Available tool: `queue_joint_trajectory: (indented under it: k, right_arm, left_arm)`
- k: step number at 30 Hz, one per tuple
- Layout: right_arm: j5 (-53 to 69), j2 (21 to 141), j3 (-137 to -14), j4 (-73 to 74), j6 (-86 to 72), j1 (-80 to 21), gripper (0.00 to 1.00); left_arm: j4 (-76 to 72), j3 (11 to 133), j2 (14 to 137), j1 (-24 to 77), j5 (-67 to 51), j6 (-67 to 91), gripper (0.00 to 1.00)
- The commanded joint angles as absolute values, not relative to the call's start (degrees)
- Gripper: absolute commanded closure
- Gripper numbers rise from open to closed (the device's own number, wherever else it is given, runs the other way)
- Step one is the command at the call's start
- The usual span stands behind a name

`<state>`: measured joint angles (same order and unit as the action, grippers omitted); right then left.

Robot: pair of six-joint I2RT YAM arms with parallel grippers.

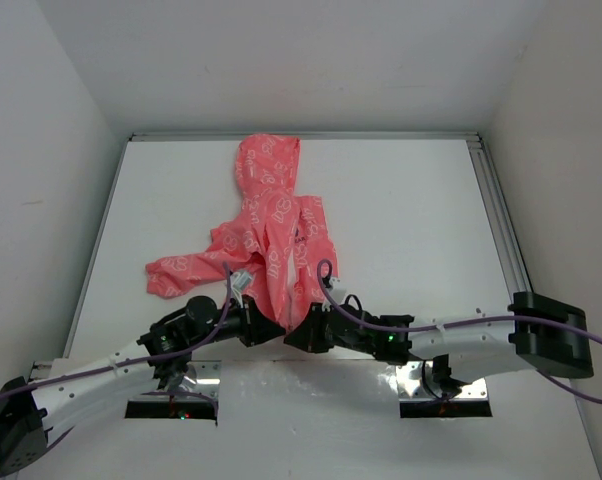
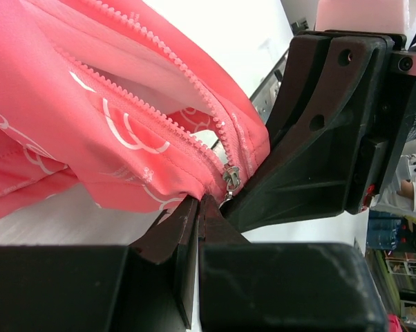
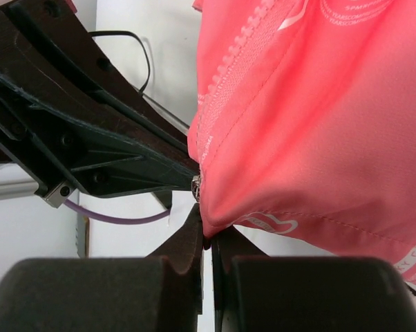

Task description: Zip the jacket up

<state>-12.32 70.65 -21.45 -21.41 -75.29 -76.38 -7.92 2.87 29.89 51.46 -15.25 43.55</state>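
The pink jacket [image 1: 271,225] with white drawings lies crumpled on the white tabletop [image 1: 411,220]. Its zipper [image 2: 230,176] is open. The left pincer [image 1: 271,330] and right pincer [image 1: 291,337] both pinch its bottom edge.

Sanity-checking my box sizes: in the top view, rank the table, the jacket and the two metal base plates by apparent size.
1. table
2. jacket
3. left base plate and right base plate: they look alike, so unranked.
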Motion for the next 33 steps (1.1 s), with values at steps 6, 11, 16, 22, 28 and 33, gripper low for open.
queue_joint_trajectory:
  k: [6,11,16,22,28,33]
  right_arm:
    - [-7.21,67.59,-22.49,-29.36,-78.75,-76.90,1.00]
    - [-8.70,66.18,-23.73,-30.58,-82.96,-75.59,1.00]
    - [-12.20,66.00,-21.27,-37.79,-90.69,-71.47,1.00]
    - [-16.43,67.41,-18.82,-45.34,-98.51,-67.60,1.00]
    - [-17.49,67.41,-14.07,-53.17,-103.18,-64.69,1.00]
    - [-14.50,66.01,-10.46,-57.30,-104.15,-63.37,1.00]
  left_arm:
    - [-8.00,0.00,29.44,51.86,-13.80,41.75,1.00]
    - [-7.56,-1.41,29.27,51.86,-13.62,41.49,1.00]
    - [-7.65,-2.02,27.25,51.86,-13.36,41.75,1.00]
    - [-4.93,-2.02,24.35,51.86,-12.66,41.66,1.00]
    - [-3.26,-2.38,22.06,51.86,-12.13,41.57,1.00]
    - [-3.78,-2.99,21.36,51.86,-12.22,41.84,1.00]
